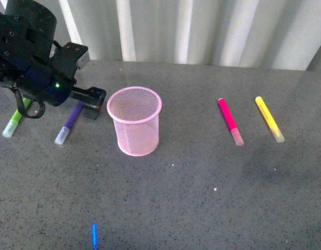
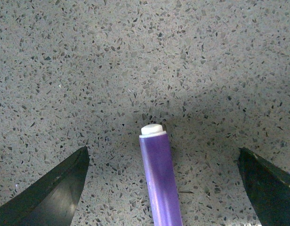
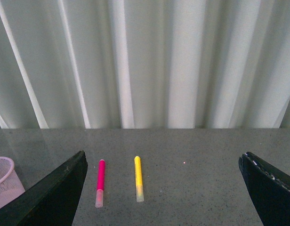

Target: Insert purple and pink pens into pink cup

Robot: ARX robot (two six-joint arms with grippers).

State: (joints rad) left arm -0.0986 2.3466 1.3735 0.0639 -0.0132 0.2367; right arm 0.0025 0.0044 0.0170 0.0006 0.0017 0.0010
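Note:
The pink cup (image 1: 134,127) stands upright on the grey table, empty. The purple pen (image 1: 70,122) lies left of it, clear cap toward me. My left gripper (image 1: 93,105) is open low over the pen's far end. In the left wrist view the purple pen (image 2: 159,179) lies between the two spread fingers, touching neither. The pink pen (image 1: 230,121) lies right of the cup and also shows in the right wrist view (image 3: 100,181). My right gripper (image 3: 163,188) is open and empty, back from the table's near side. The cup's rim shows in the right wrist view (image 3: 3,165).
A lime-green marker (image 1: 15,119) lies left of the purple pen, partly under my left arm. A yellow marker (image 1: 269,119) lies right of the pink pen and shows in the right wrist view (image 3: 138,181). A white curtain (image 1: 202,31) hangs behind the table.

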